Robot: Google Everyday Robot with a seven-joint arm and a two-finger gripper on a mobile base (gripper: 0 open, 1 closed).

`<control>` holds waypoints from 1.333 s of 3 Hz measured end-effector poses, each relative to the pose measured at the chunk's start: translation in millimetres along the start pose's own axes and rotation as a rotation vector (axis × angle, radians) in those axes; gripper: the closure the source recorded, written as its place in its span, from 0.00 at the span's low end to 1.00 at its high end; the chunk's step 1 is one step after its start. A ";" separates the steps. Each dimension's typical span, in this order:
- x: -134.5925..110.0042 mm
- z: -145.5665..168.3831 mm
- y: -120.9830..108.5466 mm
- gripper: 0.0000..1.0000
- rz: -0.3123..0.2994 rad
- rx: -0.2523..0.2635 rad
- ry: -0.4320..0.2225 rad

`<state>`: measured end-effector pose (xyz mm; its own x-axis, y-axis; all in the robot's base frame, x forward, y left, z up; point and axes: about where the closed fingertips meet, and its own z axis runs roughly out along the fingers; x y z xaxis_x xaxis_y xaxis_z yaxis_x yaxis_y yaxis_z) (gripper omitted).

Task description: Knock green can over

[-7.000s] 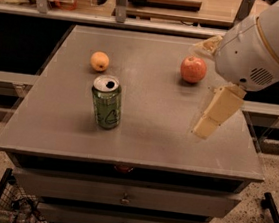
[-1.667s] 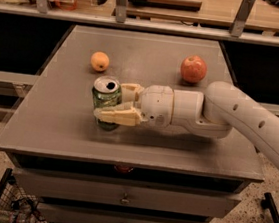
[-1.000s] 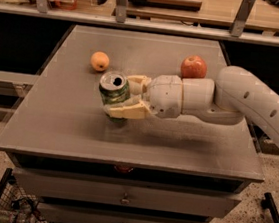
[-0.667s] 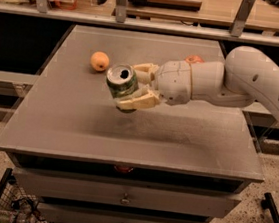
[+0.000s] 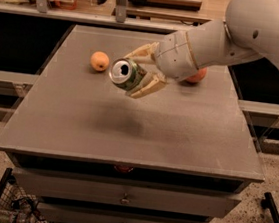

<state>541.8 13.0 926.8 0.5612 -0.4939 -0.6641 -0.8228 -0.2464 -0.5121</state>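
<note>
The green can (image 5: pixel 126 74) is held in the air above the grey table (image 5: pixel 132 128), tipped on its side with its silver top and pull-tab hole facing me. My gripper (image 5: pixel 143 71) is shut on the can, one cream finger (image 5: pixel 142 50) above it and one below (image 5: pixel 147 88). The white arm (image 5: pixel 239 34) reaches in from the upper right. The can's shadow lies on the table beneath it.
A small orange fruit (image 5: pixel 99 61) sits on the table left of the can. A red apple (image 5: pixel 196 76) sits behind the arm, mostly hidden. Drawers (image 5: pixel 124 198) are under the table front. A shelf rail (image 5: pixel 115 15) runs behind.
The gripper closed on the upright can, lifted it off the table and tilted it onto its side, moving it up and to the right.
</note>
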 end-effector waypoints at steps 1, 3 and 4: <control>5.4 3.5 4.3 1.00 -0.148 -0.095 0.149; 15.1 26.3 32.5 1.00 -0.379 -0.366 0.351; 17.6 35.8 45.7 1.00 -0.453 -0.465 0.442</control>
<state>517.3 22.9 872.1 0.8437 -0.5239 -0.1172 -0.5301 -0.7784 -0.3362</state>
